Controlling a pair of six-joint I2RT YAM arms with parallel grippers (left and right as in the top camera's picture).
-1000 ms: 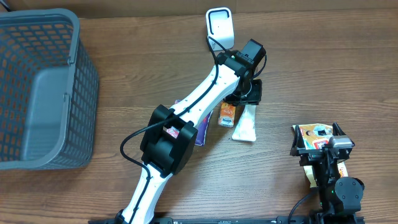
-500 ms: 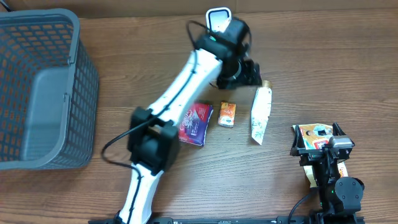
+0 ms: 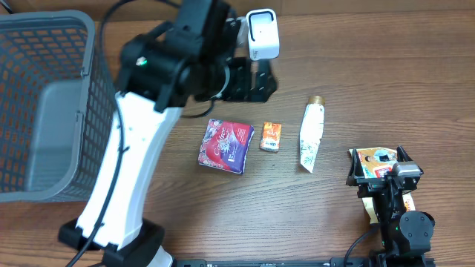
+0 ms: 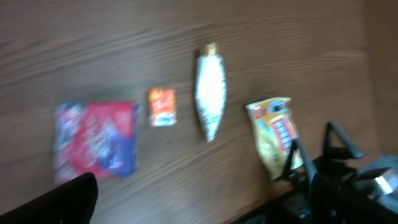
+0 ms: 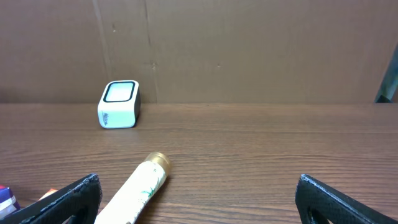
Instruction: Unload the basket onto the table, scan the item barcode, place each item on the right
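Left gripper [image 3: 251,78] hangs high beside the scanner [image 3: 263,33], jaws apart and empty; right gripper [image 5: 198,196] is likewise spread, idle. Red packet [image 3: 226,146], tube [image 3: 310,137] and small carton [image 3: 271,136] lie in a row on the table [image 3: 371,89]. Recommendation: grasp one clear of its barcode and present it squarely.

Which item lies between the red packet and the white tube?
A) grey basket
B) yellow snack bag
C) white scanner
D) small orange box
D: in the overhead view the small orange box lies between the red packet and the white tube, touching neither.
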